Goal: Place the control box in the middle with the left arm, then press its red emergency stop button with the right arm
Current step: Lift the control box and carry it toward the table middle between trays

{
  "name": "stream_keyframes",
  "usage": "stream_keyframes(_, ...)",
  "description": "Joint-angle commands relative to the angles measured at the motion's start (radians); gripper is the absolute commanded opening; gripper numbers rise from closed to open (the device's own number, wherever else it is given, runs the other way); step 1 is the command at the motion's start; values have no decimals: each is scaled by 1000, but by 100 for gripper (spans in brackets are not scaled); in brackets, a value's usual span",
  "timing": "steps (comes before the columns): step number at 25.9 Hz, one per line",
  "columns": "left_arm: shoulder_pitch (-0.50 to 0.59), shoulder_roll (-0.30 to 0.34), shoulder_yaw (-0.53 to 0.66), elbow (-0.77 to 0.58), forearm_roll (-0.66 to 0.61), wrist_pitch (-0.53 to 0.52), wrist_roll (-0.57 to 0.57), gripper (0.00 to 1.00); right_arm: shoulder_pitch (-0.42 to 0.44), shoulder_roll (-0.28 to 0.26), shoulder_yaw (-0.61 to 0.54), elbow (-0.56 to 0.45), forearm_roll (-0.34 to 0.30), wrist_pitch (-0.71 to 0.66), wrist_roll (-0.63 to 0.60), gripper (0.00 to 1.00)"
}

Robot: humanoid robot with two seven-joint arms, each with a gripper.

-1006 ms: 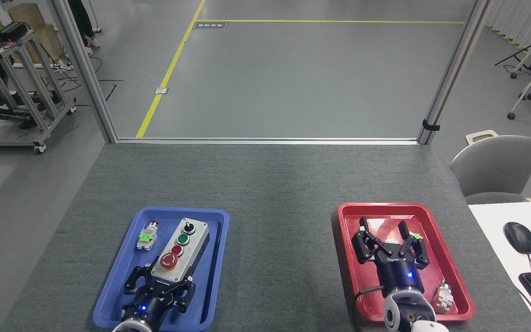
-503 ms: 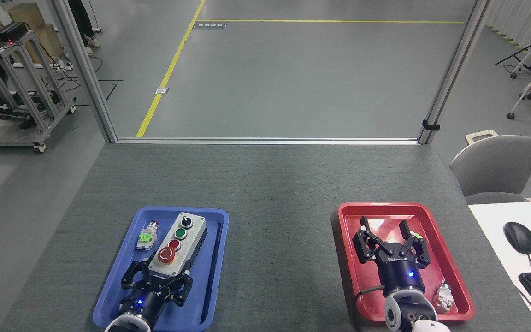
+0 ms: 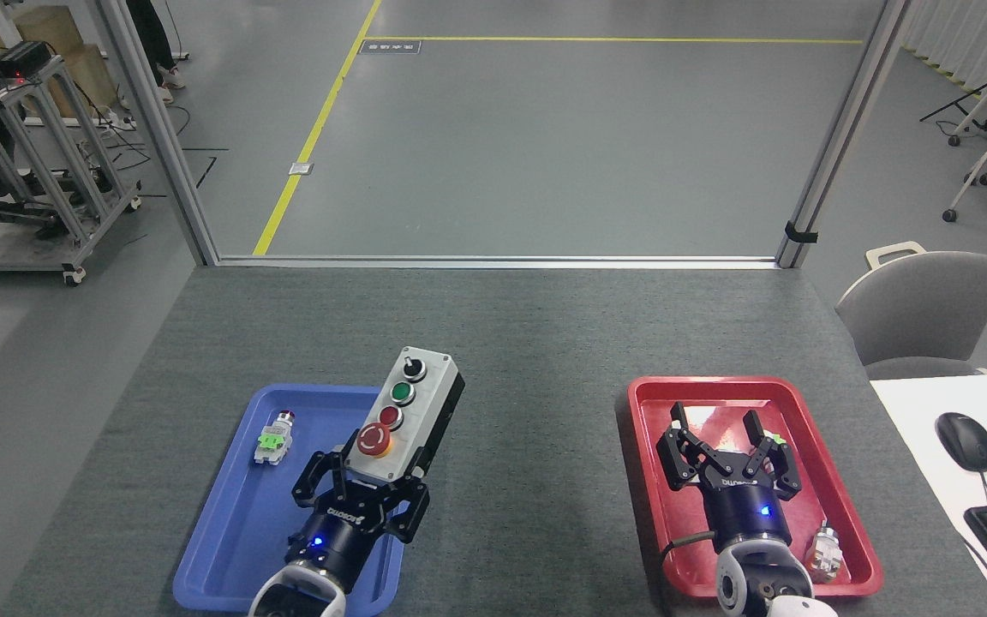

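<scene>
left claw (image 3: pixel 371 482) gripping control box (image 3: pixel 405 413), now raised rightward over blue tray (image 3: pixel 221 523) edge

The control box (image 3: pixel 405 415) had a light grey face and black base, bearing a black knob (image 3: pixel 413 368), green button (image 3: pixel 402 393), small red button (image 3: pixel 389 416) and a red emergency stop button (image 3: pixel 373 440) with yellow collar. The trays were blue (image 3: pixel 228 514) and red (image 3: pixel 836 488); the desk (image 3: pixel 536 343) was dark grey felt.

We see small white lettering on the left gripper (image 3: pixel 362 481) body and on the right gripper (image 3: pixel 729 457) body, too tiny to read. A floor sign (image 3: pixel 390 47) is likewise illegible.
</scene>
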Motion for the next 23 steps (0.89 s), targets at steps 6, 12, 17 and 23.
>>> stream_keyframes(6, -87, -115, -178, 155, -41, 108, -40, 0, -2, -3, 0, 0, 1, -1, -4, 100)
stream_keyframes(12, -143, -164, -266, 317, -115, 173, -41, 0, -5, -3, -2, 0, 1, 0, -4, 100)
stream_keyframes(17, -163, -164, -401, 362, -104, 260, -44, 0, -5, -7, -2, -2, 1, -1, -4, 100)
stream_keyframes(23, -163, -164, -407, 360, -101, 268, -112, 51, -28, -6, -3, -2, 1, 2, -7, 100)
